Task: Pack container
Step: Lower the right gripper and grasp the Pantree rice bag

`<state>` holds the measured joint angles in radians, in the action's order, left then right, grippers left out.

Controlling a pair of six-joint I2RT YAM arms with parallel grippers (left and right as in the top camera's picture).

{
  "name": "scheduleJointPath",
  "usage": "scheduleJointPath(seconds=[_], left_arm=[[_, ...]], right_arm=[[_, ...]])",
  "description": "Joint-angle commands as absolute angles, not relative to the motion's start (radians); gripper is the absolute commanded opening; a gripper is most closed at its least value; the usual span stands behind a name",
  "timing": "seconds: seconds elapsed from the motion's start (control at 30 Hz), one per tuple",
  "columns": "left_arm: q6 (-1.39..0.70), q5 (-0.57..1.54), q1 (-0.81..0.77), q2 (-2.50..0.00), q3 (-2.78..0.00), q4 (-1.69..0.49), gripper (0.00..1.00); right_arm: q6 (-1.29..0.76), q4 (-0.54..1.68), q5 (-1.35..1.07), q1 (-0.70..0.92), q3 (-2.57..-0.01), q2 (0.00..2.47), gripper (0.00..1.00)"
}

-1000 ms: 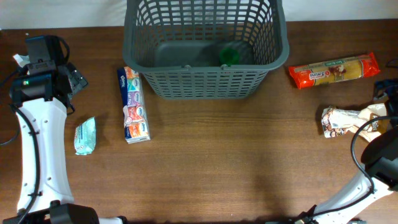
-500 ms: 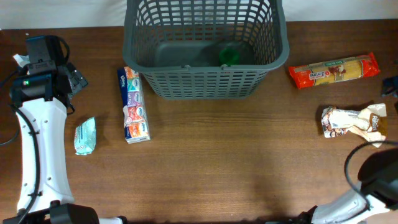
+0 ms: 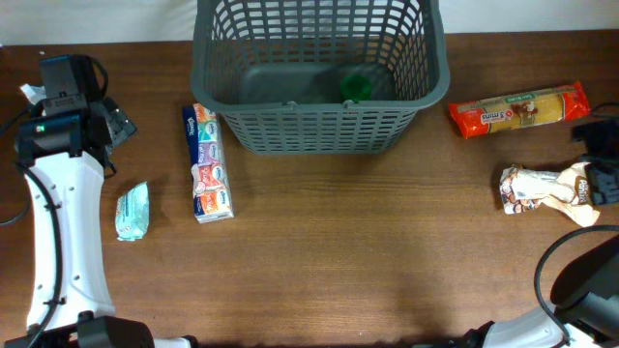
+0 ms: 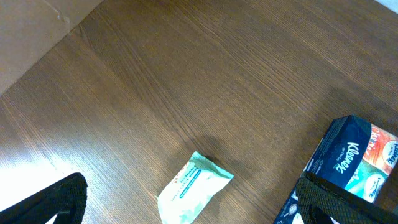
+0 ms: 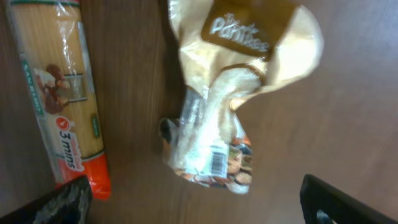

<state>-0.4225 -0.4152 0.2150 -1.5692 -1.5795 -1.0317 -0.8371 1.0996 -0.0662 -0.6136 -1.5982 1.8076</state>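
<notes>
One each: basket (image 3: 319, 128), tissues (image 3: 208, 162), wipes (image 3: 132, 211), pasta (image 3: 519, 108), snack bag (image 3: 540, 188), green item (image 3: 356, 87).

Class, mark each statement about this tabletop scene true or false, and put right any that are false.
1. The spaghetti pack lies inside the basket. False: it lies on the table, on the right arm's side of the basket.
2. A green item sits in the basket. True.
3. The tissue pack lies between the wipes pack and the basket. True.
4. The right pincer is shut on the snack bag. False: it is open above the bag and holds nothing.
</notes>
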Motion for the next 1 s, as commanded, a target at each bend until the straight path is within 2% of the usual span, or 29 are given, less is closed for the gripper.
scheduleJointPath(seconds=[0.0,0.43,0.73,0.97], left_arm=[[-0.414,-0.414,0.219,-1.556,-1.592,-1.033,1.0],[-0.414,-0.414,0.219,-1.556,-1.592,-1.033,0.99],[-0.414,-0.414,0.219,-1.556,-1.592,-1.033,1.0],[-0.414,-0.414,0.219,-1.556,-1.592,-1.033,1.0]], right_arm=[[-0.851,1.06,-0.131,-0.608,-1.543,1.804,0.99],[-0.993,1.069,0.033,-0.608,-1.531,1.884,0.99],[-1.135,1.089,0.046,-0.597,-1.531,1.968,0.99],[-1.143,1.022,0.059,-0.537,-1.532,2.002,0.99]])
